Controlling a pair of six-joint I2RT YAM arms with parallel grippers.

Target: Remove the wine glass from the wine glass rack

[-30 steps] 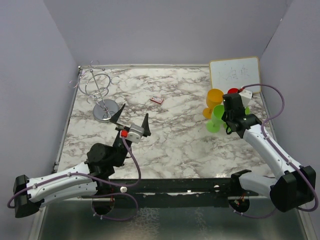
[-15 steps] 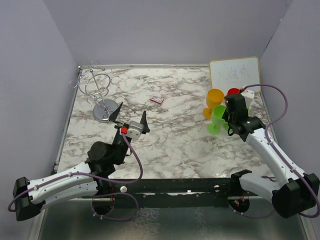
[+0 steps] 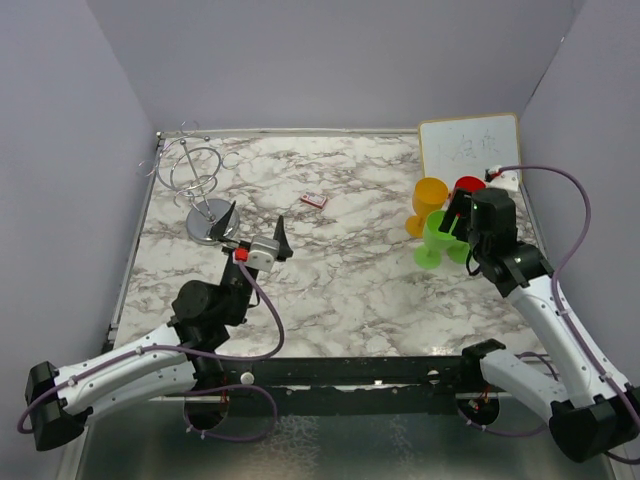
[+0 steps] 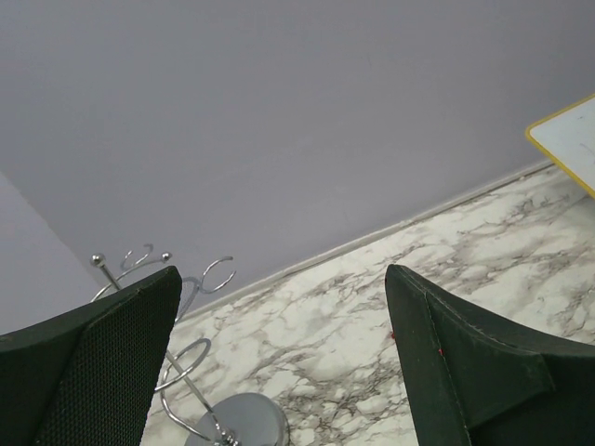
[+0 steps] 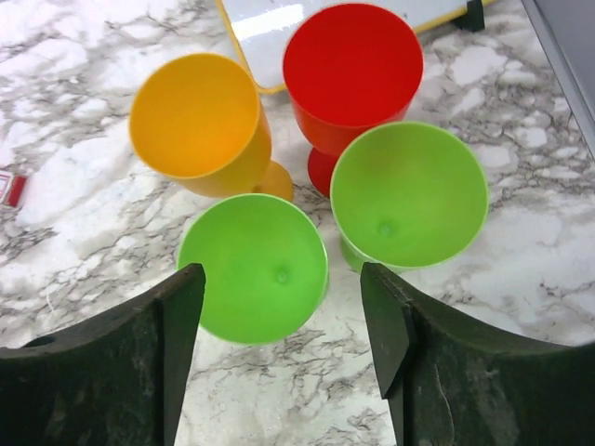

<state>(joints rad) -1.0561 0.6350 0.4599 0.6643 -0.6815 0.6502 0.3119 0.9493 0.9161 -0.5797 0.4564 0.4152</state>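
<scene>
The wine glass rack, a thin silver wire stand on a round base, stands at the far left with no glass on its arms; its loops and base show low in the left wrist view. Several plastic wine glasses stand upright at the right: orange, red and green. My right gripper is open just above and behind a green wine glass, with a second green one beside it. My left gripper is open and holds nothing, a little right of the rack.
A white board leans at the far right corner behind the glasses. A small red card lies on the marble top between rack and glasses. Grey walls close in the left, back and right sides.
My right gripper has opened, letting go of the green wine glass, and drawn back from it. The left arm has crept slightly toward the rack.
</scene>
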